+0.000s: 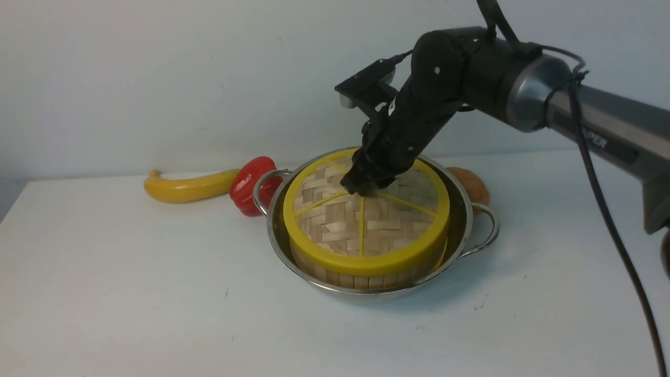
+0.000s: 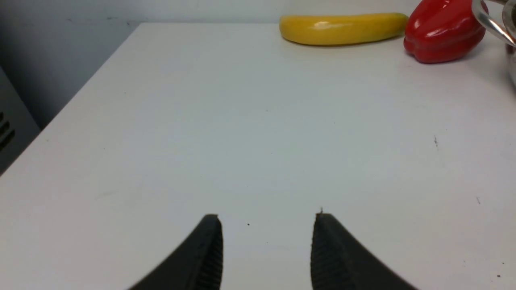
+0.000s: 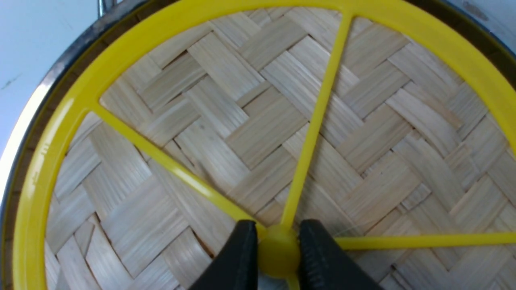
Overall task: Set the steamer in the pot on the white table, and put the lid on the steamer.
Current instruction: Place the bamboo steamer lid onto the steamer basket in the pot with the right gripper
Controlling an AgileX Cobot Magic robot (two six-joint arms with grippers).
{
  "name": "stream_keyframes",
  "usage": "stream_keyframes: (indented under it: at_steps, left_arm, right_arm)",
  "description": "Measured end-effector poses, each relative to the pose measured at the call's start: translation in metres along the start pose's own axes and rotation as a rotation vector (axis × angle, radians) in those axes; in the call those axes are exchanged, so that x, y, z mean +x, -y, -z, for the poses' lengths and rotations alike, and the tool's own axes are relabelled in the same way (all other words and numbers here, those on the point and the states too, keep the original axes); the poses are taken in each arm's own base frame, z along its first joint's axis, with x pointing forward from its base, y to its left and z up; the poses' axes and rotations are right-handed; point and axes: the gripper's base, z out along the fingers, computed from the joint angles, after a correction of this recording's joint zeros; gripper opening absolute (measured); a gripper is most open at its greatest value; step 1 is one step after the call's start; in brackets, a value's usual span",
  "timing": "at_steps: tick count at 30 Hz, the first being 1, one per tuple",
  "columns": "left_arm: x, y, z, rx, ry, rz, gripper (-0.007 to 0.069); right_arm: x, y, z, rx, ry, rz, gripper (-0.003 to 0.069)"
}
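Lid (image 1: 366, 217) on steamer (image 1: 361, 275) in pot (image 1: 460, 230); right fingers (image 3: 242, 257) clamp lid knob (image 3: 278, 251); left fingers (image 2: 209, 253) apart, empty; arm lettering partly hidden, unreadable

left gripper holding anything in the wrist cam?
No: the left gripper has its black ribbed fingers spread apart with only the bare plain white table between them.

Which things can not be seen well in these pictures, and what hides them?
- Steamer: front view shows only its side wall; the lid covers its inside.
- Brown object behind the pot: mostly hidden by the pot, unidentifiable.
- Lid's knob: hidden in the front view by the right gripper.
- Left gripper: only fingertips show, cut by the wrist view's edge.
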Motion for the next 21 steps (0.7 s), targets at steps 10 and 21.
stream_keyframes:
  at_steps: [10,21]
  left_arm:
    - [0.0,0.0,0.0,0.0,0.0,0.0,0.0291]
    - [0.0,0.0,0.0,0.0,0.0,0.0,0.0291]
  right_arm:
    - [-0.0042,0.0081,0.0043,0.021,0.013,-0.025,0.0113]
    - [-0.0032,0.0095,0.0038,0.026,0.005,-0.023,0.0113]
